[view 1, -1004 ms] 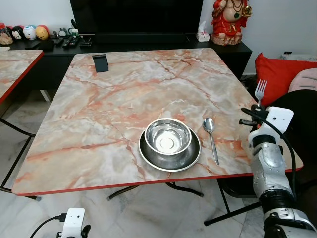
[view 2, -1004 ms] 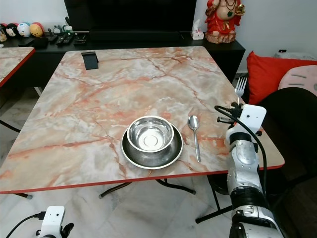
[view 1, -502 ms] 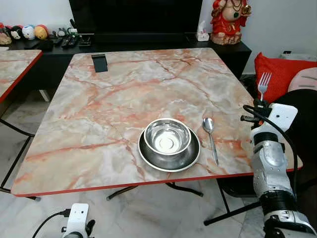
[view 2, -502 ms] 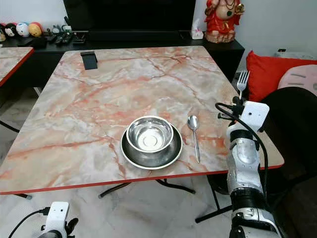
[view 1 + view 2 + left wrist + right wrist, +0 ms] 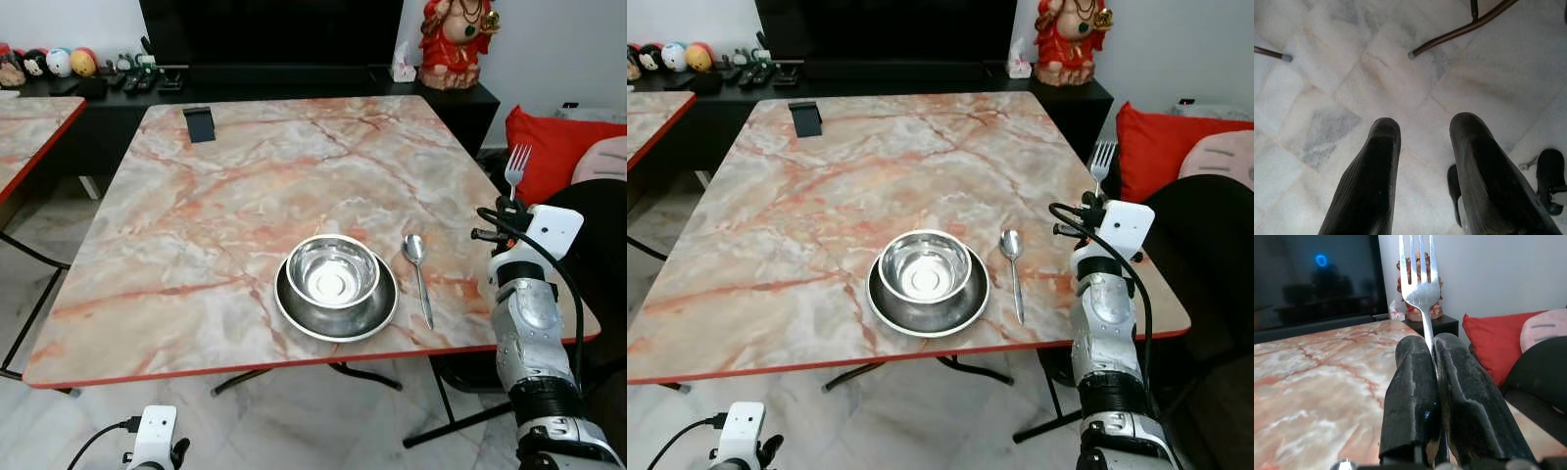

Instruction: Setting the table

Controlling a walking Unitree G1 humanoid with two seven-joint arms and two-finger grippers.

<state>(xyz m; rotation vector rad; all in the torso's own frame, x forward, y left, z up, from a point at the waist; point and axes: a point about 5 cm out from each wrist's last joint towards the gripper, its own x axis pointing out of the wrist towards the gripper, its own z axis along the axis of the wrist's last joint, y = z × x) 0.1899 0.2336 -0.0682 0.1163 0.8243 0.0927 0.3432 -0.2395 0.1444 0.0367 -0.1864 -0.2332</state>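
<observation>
Right wrist view: right gripper fingers pressed together on the fork, pinching the handle, tines pointing up and away. In the head views the same gripper sits at the table's right edge, off the near right corner, fork held upright, not yet over a free spot on the top.

Table: steel bowl nested on a steel plate, near the front edge, right of centre. Spoon lies flat just beside the plate on its right, handle toward the front edge, apart from the plate rim. Small black stand at the far left corner, well apart from the setting.

Left gripper: fingers spread, nothing between them, hanging low over the marble floor with a table leg foot in view. Idle.

Progress, my read: plate, bowl, spoon placed; fork is in hand and is the remaining piece visible. Left to do: bring the fork over the top, lay it flat beside the setting, release. Free space is on the plate's left or right of the spoon; can't tell which is intended. Risk: upright fork needs tilting down before release, else it clatters or knocks the spoon.
</observation>
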